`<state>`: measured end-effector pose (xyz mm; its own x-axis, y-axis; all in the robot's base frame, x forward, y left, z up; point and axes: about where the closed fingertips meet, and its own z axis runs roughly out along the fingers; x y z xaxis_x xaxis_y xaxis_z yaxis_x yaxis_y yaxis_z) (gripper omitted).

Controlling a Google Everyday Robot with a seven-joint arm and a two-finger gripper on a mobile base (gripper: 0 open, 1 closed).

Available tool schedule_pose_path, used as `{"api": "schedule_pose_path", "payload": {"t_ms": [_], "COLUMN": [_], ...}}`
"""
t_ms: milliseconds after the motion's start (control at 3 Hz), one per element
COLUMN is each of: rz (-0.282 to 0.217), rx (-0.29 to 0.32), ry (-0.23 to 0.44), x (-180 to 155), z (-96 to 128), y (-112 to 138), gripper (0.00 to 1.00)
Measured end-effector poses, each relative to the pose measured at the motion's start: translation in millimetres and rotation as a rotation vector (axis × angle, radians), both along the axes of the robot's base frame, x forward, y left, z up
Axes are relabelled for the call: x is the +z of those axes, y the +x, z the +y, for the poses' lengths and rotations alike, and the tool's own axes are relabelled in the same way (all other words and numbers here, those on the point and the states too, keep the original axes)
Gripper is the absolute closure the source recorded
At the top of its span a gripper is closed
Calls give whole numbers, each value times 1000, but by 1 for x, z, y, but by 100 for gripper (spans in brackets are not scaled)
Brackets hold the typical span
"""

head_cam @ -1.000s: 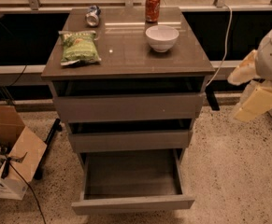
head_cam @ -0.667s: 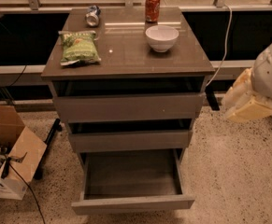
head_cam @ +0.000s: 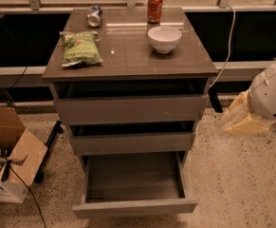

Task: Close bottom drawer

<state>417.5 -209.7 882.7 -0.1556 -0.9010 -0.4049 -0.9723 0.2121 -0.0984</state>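
Observation:
The bottom drawer (head_cam: 135, 206) of the grey-brown cabinet is pulled far out toward me, and its plain grey inner box shows empty. The middle drawer (head_cam: 133, 143) and top drawer (head_cam: 132, 109) above it stand slightly out. My gripper (head_cam: 239, 120) is at the right of the cabinet, level with the middle drawer and well apart from it, at the end of the white arm (head_cam: 272, 96).
On the cabinet top (head_cam: 128, 56) lie a green chip bag (head_cam: 80, 48), a white bowl (head_cam: 164, 38), a red can (head_cam: 154, 7) and a tipped silver can (head_cam: 94, 16). A cardboard box (head_cam: 9, 156) with cables stands on the floor at the left. A white cable (head_cam: 230, 37) hangs at the right.
My arm and gripper have moved down. The drawers have not moved.

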Motion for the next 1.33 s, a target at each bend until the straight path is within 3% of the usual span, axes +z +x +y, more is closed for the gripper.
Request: {"api": "schedule_pose_path", "payload": {"t_ms": [333,1000,1333], "rz": [0,27,-21], "rx": [0,23,26], "ry": [0,69,109], "x": [0,-83,-126], "z": [0,20,25], "y": [0,2,13], "gripper": [100,100,100]}}
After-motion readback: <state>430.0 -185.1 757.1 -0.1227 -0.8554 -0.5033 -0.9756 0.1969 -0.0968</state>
